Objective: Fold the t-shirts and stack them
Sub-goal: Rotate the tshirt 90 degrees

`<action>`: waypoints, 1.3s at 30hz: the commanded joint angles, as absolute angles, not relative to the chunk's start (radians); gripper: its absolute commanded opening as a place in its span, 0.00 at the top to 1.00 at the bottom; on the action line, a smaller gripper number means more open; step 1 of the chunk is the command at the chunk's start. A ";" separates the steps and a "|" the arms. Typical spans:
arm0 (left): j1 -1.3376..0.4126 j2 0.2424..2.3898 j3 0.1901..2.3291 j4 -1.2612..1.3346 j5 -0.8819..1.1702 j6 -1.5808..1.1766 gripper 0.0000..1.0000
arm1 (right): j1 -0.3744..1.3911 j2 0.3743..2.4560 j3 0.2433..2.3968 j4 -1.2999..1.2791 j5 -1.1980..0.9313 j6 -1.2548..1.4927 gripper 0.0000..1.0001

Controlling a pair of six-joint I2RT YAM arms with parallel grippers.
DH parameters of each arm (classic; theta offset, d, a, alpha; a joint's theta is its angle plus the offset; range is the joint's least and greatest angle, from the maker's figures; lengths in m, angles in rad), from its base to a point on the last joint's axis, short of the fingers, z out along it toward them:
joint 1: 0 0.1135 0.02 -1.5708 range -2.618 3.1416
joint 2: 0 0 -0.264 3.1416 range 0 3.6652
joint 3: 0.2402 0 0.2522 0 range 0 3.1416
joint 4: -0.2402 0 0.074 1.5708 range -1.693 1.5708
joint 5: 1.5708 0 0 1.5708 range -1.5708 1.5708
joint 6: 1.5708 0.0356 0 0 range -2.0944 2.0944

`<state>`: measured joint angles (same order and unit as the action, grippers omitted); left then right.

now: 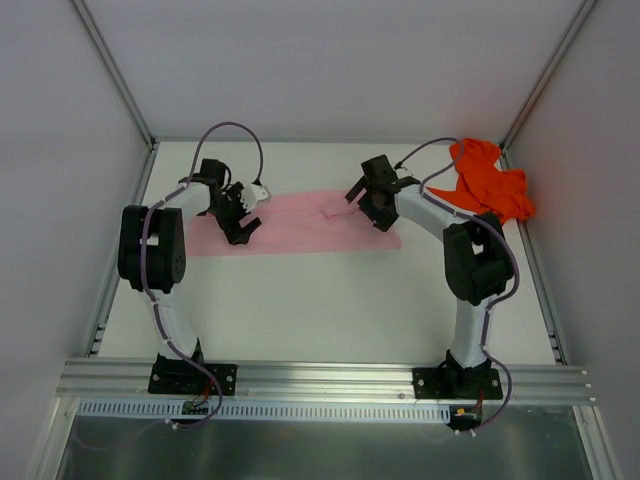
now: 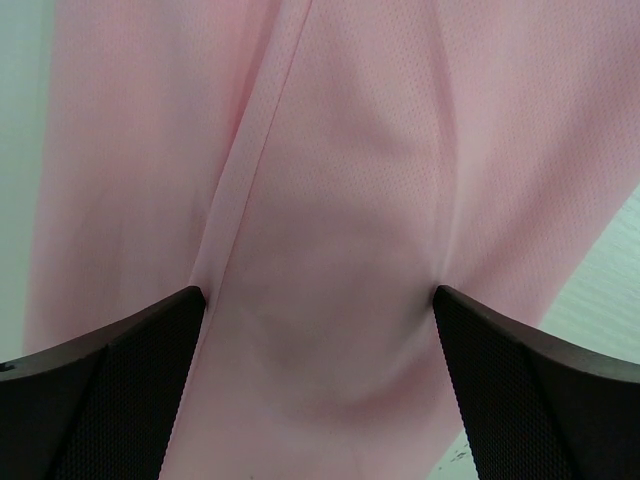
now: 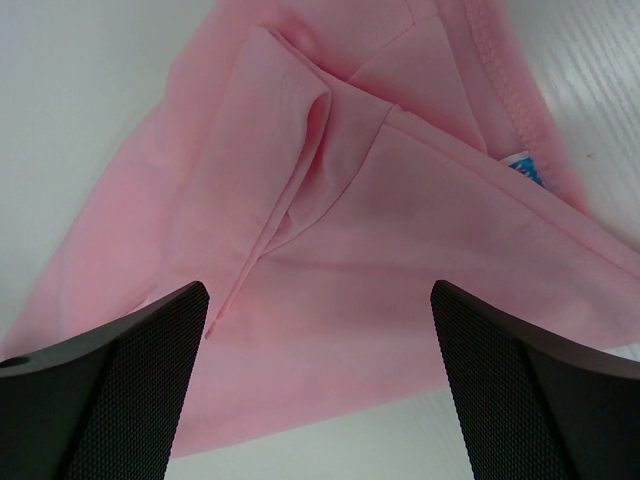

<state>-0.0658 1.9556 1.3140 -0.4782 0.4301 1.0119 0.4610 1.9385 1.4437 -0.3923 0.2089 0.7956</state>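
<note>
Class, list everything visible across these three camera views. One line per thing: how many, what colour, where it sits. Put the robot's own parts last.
light pink cloth t-shirt: one, pink, folded into a long strip across the table's far half
small label: one, blue, beside a stitched hem of the pink shirt
crumpled orange-red cloth t-shirt: one, orange-red, far right corner
flat white table: one, white, under everything
metal rail: one, silver, near edge, carrying both arm bases
left gripper: one, black fingers, open over the strip's left end
right gripper: one, black fingers, open over the strip's right end
</note>
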 commanded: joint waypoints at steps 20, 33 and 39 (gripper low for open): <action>-0.156 1.761 1.328 -0.565 0.463 0.612 0.01 | 0.437 2.129 1.624 -0.482 0.397 0.799 0.04; -0.140 1.924 1.305 -0.511 0.351 0.770 0.01 | 0.408 2.163 1.664 -0.463 0.357 0.756 0.04; -0.137 2.003 1.380 -0.566 0.331 0.747 0.01 | 0.408 2.189 1.695 -0.446 0.342 0.742 0.04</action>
<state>-0.1425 1.9522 1.3357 -0.5251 0.3515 0.7467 0.4034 2.1567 1.6421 -0.4603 0.3313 0.7433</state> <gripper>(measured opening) 0.990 0.967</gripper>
